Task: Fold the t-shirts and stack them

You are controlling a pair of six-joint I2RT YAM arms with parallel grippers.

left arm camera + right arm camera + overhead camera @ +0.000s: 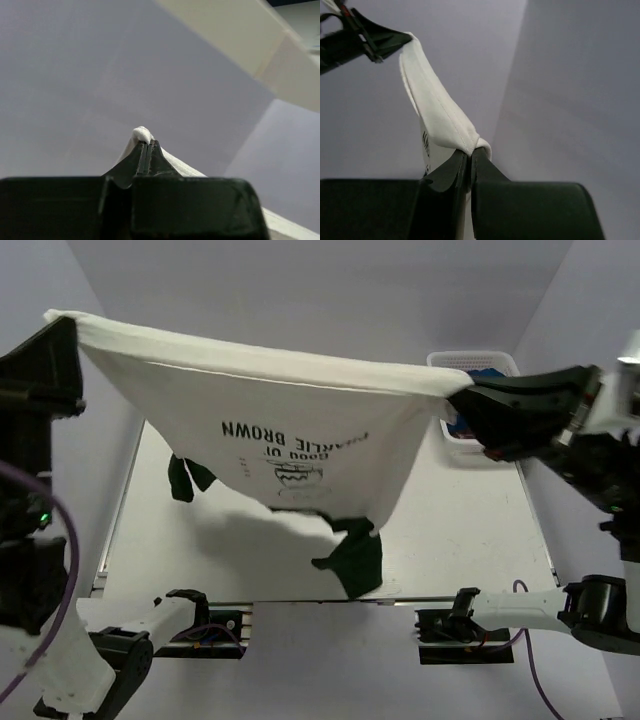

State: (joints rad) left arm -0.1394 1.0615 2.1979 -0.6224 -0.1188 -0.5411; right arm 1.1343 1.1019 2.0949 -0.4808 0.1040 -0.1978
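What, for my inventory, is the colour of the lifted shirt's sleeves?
Dark green sleeves on the cream t-shirt, clearest in the top external view.

even soft light, blurred wrist foregrounds

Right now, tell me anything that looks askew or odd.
The cream t-shirt hangs upside down over the table: its print reads inverted in the top view, and the dark green sleeves dangle at the bottom, one lower than the other, so it sags lopsided.
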